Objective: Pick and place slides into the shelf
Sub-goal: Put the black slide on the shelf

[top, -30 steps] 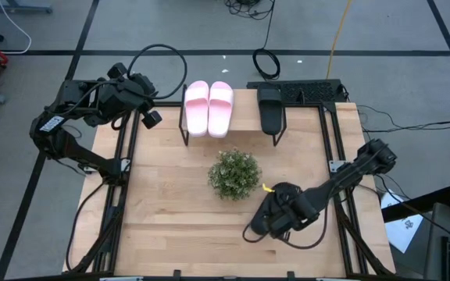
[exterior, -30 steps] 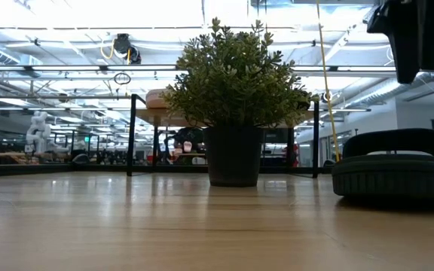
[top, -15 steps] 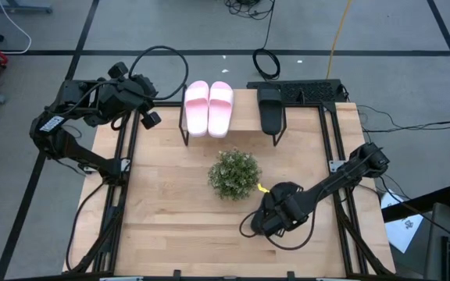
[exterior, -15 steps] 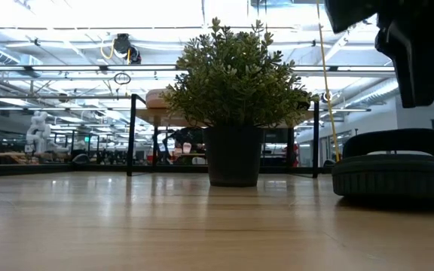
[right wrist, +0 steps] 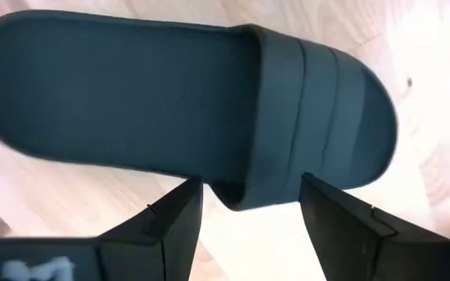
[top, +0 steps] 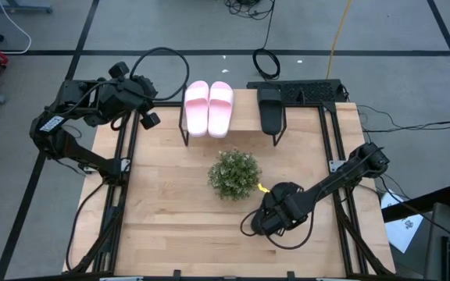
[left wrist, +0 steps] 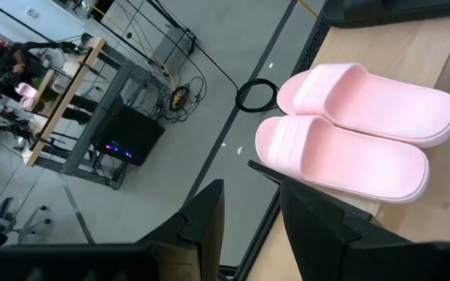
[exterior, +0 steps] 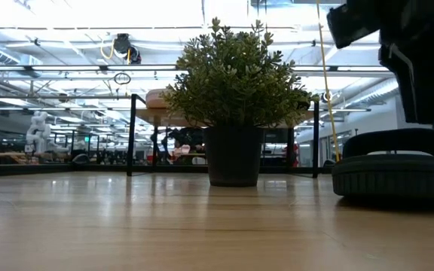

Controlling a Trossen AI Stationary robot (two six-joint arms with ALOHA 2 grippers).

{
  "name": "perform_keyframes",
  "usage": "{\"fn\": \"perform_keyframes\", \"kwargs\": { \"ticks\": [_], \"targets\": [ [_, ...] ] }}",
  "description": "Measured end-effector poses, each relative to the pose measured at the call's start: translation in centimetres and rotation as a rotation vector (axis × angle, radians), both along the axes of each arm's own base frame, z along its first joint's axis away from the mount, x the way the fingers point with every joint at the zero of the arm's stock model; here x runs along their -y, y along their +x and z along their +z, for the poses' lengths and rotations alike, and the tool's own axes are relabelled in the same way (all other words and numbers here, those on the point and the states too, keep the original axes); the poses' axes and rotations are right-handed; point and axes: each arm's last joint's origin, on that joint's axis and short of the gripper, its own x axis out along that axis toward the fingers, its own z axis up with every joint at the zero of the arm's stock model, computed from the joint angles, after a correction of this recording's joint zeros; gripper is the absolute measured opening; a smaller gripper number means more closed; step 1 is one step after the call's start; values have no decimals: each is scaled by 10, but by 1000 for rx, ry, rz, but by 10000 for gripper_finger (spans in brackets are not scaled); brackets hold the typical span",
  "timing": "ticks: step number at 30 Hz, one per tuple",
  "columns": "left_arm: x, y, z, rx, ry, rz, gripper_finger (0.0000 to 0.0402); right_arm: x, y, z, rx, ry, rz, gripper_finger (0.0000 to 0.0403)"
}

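A black slide (right wrist: 170,101) lies sole-down on the table right of the plant, at the right of the low view (exterior: 394,169). My right gripper (right wrist: 248,222) hangs just above it, open, both fingers at one long edge of it; in the high view (top: 276,215) the gripper hides it. The pink pair (top: 209,108) and the other black slide (top: 269,109) rest on the shelf (top: 243,109) at the far edge. My left gripper (left wrist: 252,226) waits open, left of the shelf (top: 148,117), looking at the pink pair (left wrist: 358,133).
A potted plant (top: 234,173) stands mid-table, between the shelf and my right gripper, and fills the middle of the low view (exterior: 233,98). The shelf's thin black legs (top: 184,129) stand on the tabletop. Bare wood (top: 170,211) lies left of and nearer than the plant.
My right gripper has come down toward the black slide on the table and shifted slightly toward the table's left. The slide has not moved.
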Motion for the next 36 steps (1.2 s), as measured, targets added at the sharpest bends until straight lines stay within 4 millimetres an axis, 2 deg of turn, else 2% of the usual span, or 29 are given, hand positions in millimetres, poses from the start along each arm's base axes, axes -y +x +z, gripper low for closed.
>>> {"fn": "perform_keyframes", "kwargs": {
  "ticks": [14,19,31,36],
  "targets": [
    [0,0,0,0,1,0,134,10,-13,-25,-63,-54,-83,199],
    [0,0,0,-1,1,-1,134,12,-17,-31,-74,-69,-83,178],
    [0,0,0,-1,1,0,134,14,-17,-32,-50,-116,-94,136],
    [0,0,0,0,1,0,134,15,-18,-31,-53,-132,-128,104]
  ]
}}
